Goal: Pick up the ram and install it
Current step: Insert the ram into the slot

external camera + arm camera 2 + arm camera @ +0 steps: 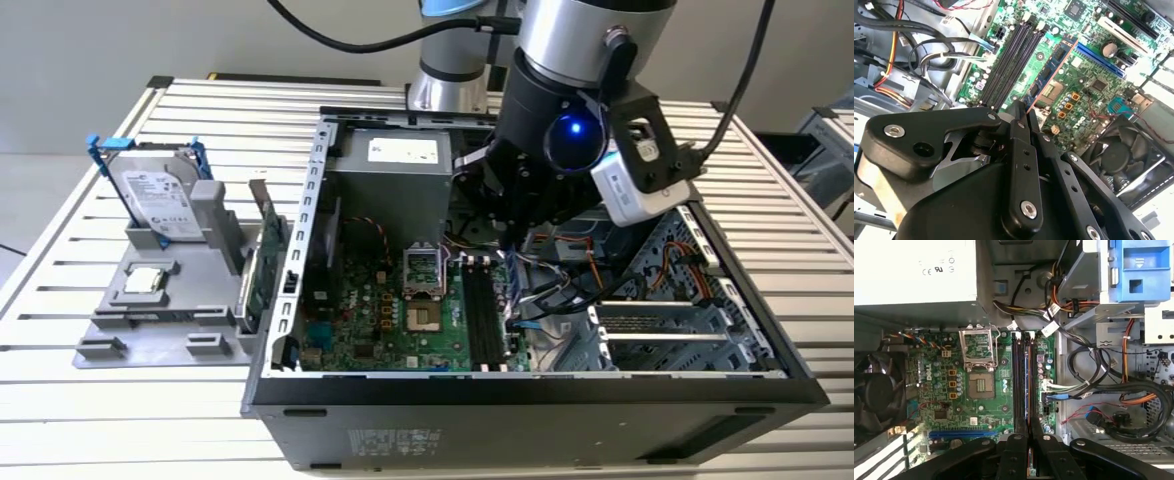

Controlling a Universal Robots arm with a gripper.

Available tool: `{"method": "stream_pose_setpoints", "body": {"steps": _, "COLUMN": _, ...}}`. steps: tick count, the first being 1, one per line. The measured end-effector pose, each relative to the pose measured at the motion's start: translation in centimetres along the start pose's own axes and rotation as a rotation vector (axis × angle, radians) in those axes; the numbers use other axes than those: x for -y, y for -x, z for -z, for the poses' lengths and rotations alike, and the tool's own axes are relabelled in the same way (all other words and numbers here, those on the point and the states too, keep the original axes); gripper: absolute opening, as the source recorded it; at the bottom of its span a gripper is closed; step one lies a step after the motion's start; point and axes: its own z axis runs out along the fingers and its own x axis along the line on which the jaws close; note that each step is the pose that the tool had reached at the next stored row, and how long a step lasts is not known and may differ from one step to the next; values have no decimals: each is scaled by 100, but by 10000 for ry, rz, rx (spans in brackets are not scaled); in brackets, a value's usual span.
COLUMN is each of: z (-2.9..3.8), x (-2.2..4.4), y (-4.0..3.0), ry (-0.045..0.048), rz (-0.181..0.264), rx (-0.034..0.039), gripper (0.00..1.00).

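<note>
The ram (1051, 70) is a thin blue stick with small black chips, seen edge-on in the second wrist view. My gripper (1021, 112) is shut on the middle of it. The stick hangs over the long black memory slots (1011, 60) of the motherboard (1089, 70), roughly parallel to them. In the first wrist view my gripper (1027, 435) sits just over the near end of the slots (1017, 380), with the stick's thin edge running between them. In the exterior view the gripper (514, 238) is down inside the open computer case (534, 395), above the slots (483, 310).
An empty processor socket (979, 360) lies beside the slots, and a black fan (876, 392) beyond it. Bundled cables (1104, 385) crowd the other side. The power supply (390, 165) fills the case's back left corner. Outside, a grey holder (147, 320) carries a hard drive (158, 198) and a large green card (270, 250).
</note>
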Motion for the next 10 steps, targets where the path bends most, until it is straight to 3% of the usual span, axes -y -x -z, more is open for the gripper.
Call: {"method": "stream_pose_setpoints", "body": {"steps": 10, "z": -5, "x": -3, "y": 20, "ry": 1, "rz": -9, "rx": 1, "gripper": 0}}
